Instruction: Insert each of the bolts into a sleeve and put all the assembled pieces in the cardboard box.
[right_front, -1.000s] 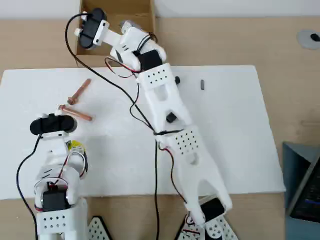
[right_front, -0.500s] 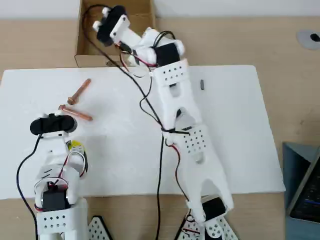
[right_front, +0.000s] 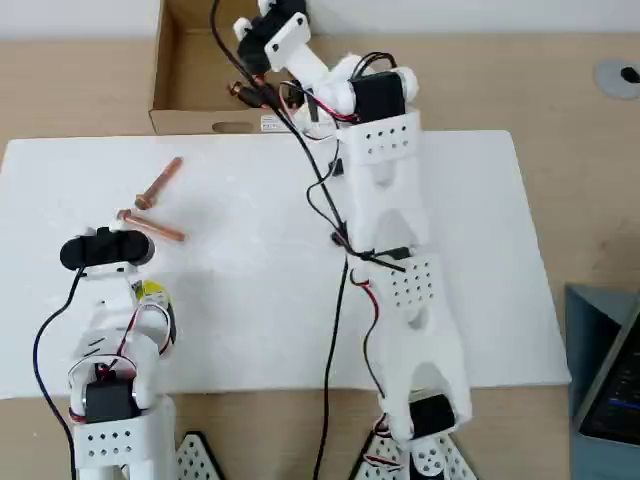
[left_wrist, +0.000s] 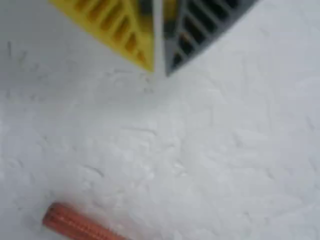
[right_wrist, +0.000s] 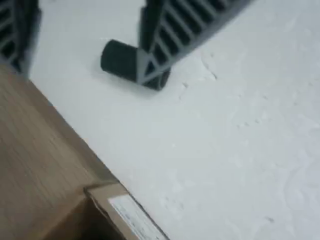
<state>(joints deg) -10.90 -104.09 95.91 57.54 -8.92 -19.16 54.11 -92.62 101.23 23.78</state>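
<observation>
The left end effector (left_wrist: 159, 70) is closed, fingertips together over the white mat (left_wrist: 225, 150); a bolt (left_wrist: 75, 225) lies on it nearby. The right end effector (right_wrist: 82, 65) is open, with a sleeve (right_wrist: 120, 61) on the mat just behind one fingertip. From above, a second bolt (right_front: 160, 183) lies at the frame's left; the cardboard box (right_front: 200, 122) sits top left on the tabletop (right_front: 80, 85).

2 copper bolts, both w/o sleeves, flat on white bench. Near bolt (right_front: 152, 227): just ahead of left jaws, slanted across them, apart from tips. Far bolt (right_front: 160, 183): beyond it, angled the other way, heads close together. Black sleeve (right_wrist: 120, 61): short cyl., on its side on bench, one end hidden behind a right jaw. Cardboard box (right_front: 157, 70): brown, open-topped, past bench edge, corner near right jaws.
</observation>
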